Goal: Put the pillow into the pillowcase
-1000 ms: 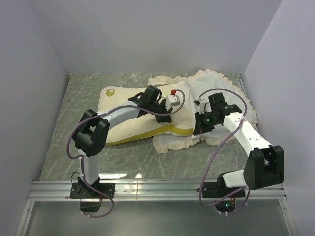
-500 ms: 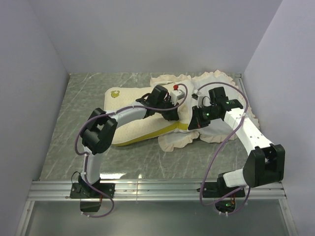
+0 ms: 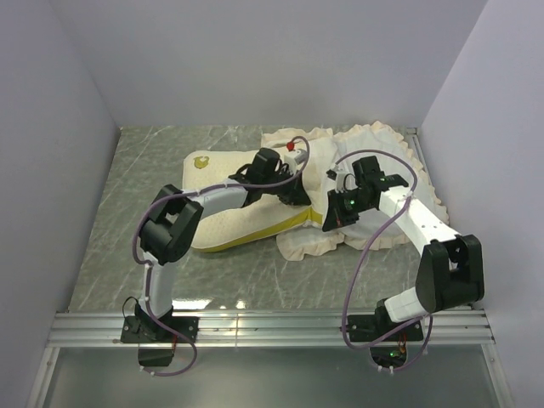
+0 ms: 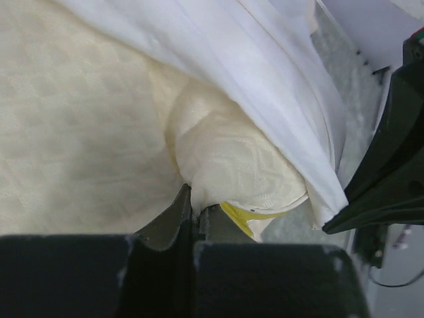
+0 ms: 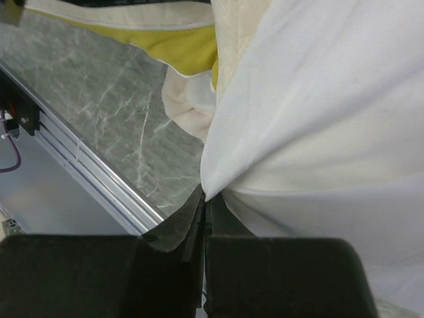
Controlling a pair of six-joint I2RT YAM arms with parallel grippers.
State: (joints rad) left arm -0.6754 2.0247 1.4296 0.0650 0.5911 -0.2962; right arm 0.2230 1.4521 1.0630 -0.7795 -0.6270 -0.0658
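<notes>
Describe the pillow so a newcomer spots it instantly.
On the grey marbled table, look left of centre, under the left arm. The pillow is the thick cream slab there, its right end covered by the pillowcase. Unlike that limp, white, ruffle-edged cover, it is dimpled, with a bright yellow edge band and a round yellow mark at its far-left corner.

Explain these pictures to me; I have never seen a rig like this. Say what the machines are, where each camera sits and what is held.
Two robot arms, left and right, are bolted at the near edge of a table. The wide picture looks down from above and behind them; the close-ups come from wrist cameras. A cream-yellow pillow lies partly inside a white ruffled pillowcase. The left jaws are shut on a pinch of pillow, the right jaws on the pillowcase's cloth.
</notes>
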